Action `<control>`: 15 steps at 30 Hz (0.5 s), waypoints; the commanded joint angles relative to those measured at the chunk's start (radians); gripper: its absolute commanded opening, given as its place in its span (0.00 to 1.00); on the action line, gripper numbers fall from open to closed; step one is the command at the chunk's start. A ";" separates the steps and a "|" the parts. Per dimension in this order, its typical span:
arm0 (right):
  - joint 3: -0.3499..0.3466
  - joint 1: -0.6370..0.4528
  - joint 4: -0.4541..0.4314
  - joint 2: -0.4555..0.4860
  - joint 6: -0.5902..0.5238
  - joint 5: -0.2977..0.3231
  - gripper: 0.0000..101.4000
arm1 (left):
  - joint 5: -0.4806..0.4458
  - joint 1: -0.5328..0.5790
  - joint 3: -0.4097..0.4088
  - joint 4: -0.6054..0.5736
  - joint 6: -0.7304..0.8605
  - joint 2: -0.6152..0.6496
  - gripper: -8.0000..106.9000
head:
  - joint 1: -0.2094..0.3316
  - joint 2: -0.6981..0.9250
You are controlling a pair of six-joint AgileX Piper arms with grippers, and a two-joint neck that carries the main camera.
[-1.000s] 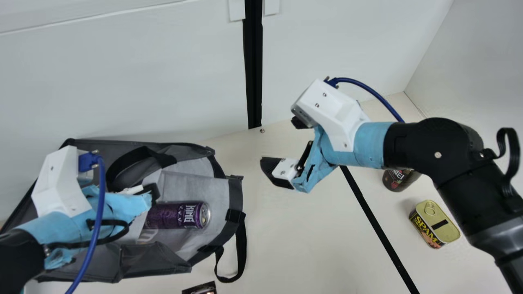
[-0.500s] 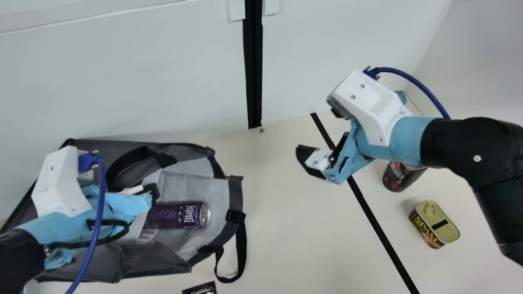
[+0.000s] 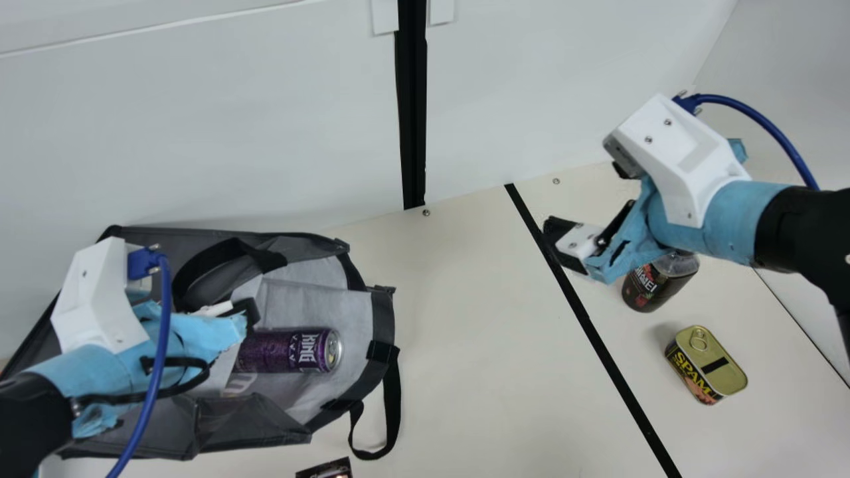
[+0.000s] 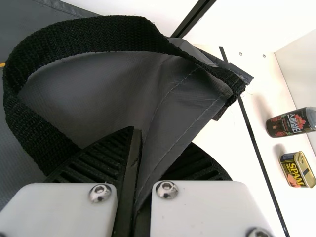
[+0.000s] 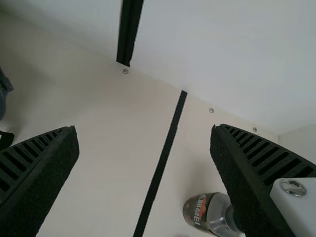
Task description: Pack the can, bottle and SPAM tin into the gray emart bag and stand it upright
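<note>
On our cream table [image 3: 458,318], the gray emart bag [image 3: 199,425] lies on its side, at the main view's left. Our left gripper [image 3: 247,315] is at the bag; its own wrist view shows ribbed fingers [image 4: 96,160] pinching a fold of dark gray fabric between them. A black strap [image 4: 94,37] loops around close by.

The purple can [image 3: 289,350] lies on its side against the bag's pale gray fabric, metal top toward the table's middle. We cannot tell how deep in it sits, as its other end is hidden.

Our right gripper [image 3: 581,202] hangs above the table beyond a black line [image 3: 601,348], its jaws spread wide with nothing between them. In the main view, the arm partly covers the dark bottle [image 3: 647,289], which stands on the table; in the right wrist view, its upper end is partly behind one finger.

The SPAM tin [image 3: 707,365] rests near the bottle, apart from it, gold lid up. A dark item [image 3: 325,469] is cut off at the main view's bottom edge.
</note>
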State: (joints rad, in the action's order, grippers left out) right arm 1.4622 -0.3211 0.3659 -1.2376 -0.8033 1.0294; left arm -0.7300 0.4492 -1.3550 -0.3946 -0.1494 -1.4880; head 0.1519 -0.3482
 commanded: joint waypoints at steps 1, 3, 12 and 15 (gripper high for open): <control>-0.002 -0.003 -0.031 0.010 0.041 -0.004 0.94 | 0.000 0.000 0.000 0.000 0.000 0.000 0.00 | 0.023 -0.001; -0.007 -0.002 -0.068 0.023 0.085 -0.007 0.94 | 0.000 0.000 0.000 0.000 0.000 0.000 0.00 | 0.023 -0.001; -0.033 0.056 -0.306 0.087 0.354 -0.005 0.94 | 0.000 0.000 0.000 0.000 0.000 0.000 0.00 | 0.023 -0.001; -0.034 0.089 -0.394 0.102 0.446 0.011 0.94 | 0.000 0.000 0.000 0.000 0.000 0.000 0.00 | 0.023 -0.001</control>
State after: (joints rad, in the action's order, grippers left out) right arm 1.4281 -0.2455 0.0539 -1.1381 -0.4449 1.0322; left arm -0.7300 0.4492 -1.3550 -0.3946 -0.1494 -1.4880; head 0.1519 -0.3482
